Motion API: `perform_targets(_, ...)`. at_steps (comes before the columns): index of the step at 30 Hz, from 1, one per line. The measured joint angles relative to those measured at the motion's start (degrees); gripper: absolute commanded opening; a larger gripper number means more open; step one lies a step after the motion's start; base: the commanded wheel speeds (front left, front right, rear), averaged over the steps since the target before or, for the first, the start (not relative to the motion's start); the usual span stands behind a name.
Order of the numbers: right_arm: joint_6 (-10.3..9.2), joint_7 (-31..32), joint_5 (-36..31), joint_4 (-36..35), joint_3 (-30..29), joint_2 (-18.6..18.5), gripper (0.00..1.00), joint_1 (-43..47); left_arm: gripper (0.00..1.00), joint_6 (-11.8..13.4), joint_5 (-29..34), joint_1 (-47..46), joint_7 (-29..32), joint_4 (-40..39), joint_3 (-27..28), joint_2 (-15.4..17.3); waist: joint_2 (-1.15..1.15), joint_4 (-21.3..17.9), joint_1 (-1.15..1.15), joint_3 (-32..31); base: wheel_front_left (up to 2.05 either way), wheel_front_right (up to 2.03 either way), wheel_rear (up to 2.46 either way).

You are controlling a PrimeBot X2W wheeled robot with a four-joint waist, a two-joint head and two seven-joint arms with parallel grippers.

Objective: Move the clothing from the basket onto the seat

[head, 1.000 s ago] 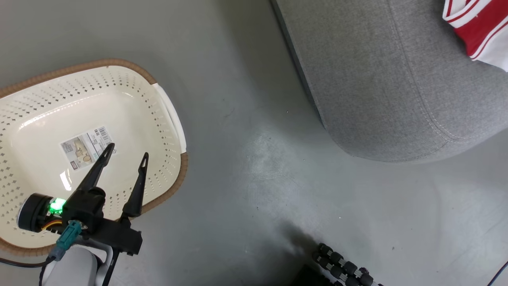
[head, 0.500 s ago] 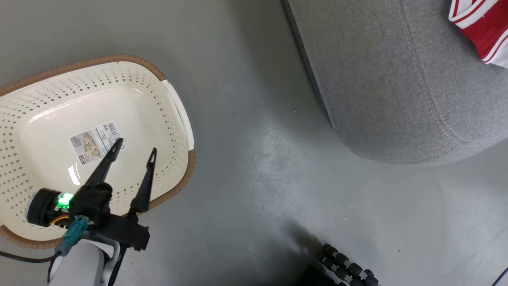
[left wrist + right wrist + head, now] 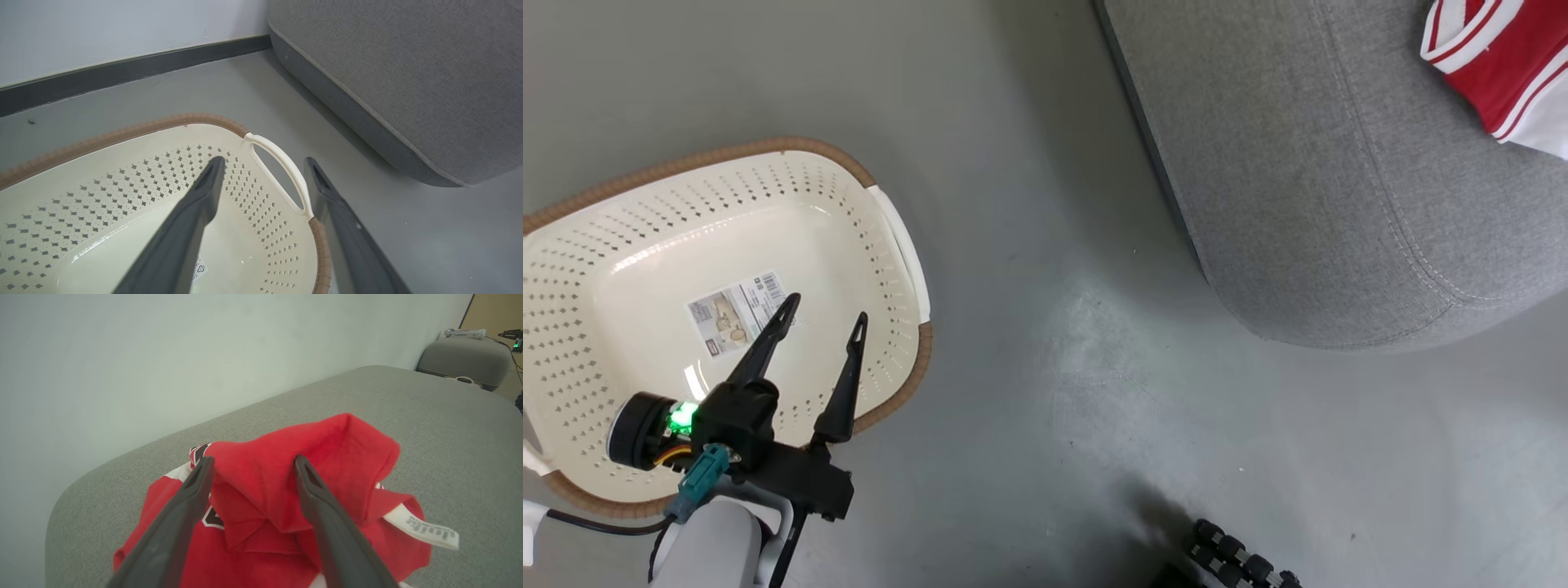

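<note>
The cream perforated basket point(image 3: 768, 149) stands on the grey floor with just a label sticker point(image 3: 737, 313) on its bottom. My left gripper point(image 3: 826, 308) hangs open above its right half, nothing between its fingers; the left wrist view has that gripper point(image 3: 264, 160) over the basket wall point(image 3: 122, 179) near a white handle. The red clothing point(image 3: 265, 486) lies bunched on the grey seat point(image 3: 449, 416). My right gripper point(image 3: 253, 458) stands open astride a raised fold of it. In the head view, a red and white corner of clothing point(image 3: 1515, 65) rests on the seat point(image 3: 1298, 163).
Bare grey floor separates basket and seat. A black ribbed part point(image 3: 1241, 563) pokes in at the head view's bottom edge, and a dark cable point(image 3: 596, 527) runs by the basket. A wall with a dark skirting point(image 3: 122, 73) lies behind. Another grey seat point(image 3: 466, 355) stands farther off.
The whole head picture has shifted slightly, so the camera moved. My left gripper keeps the same open pose over the basket.
</note>
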Motion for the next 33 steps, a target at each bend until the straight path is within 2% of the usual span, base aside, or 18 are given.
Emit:
perform_targets(5,0.12,0.0,-1.5,-0.9,0.8,0.9,1.00,2.6,1.00,0.0,-0.3,-0.5,0.0,1.3,0.0,-0.5,0.00,0.4,0.00,-2.0,0.00,0.00,0.00)
perform_targets(10,0.13,0.0,-3.4,-2.5,1.7,1.5,1.00,4.2,1.00,0.0,-0.7,-0.8,0.0,2.3,-0.3,-2.3,0.00,0.9,0.00,-4.2,0.00,0.00,0.00)
perform_targets(18,1.20,0.0,-5.2,-5.7,3.6,2.6,1.00,5.4,1.00,0.0,-1.1,-1.0,0.0,4.5,0.5,-4.7,0.00,2.4,0.00,-8.2,0.00,0.00,0.00)
perform_targets(26,2.68,0.0,-6.3,-7.2,5.2,3.0,1.00,7.8,1.00,0.6,-2.5,-1.1,0.0,7.0,2.0,-7.1,0.00,5.0,0.00,-12.8,0.00,0.00,0.00)
perform_targets(33,3.31,0.0,-7.5,-9.3,7.7,5.6,1.00,11.8,1.00,1.2,-2.8,-1.0,0.0,8.7,3.9,-7.6,0.00,8.1,0.00,-16.7,0.00,0.00,0.00)
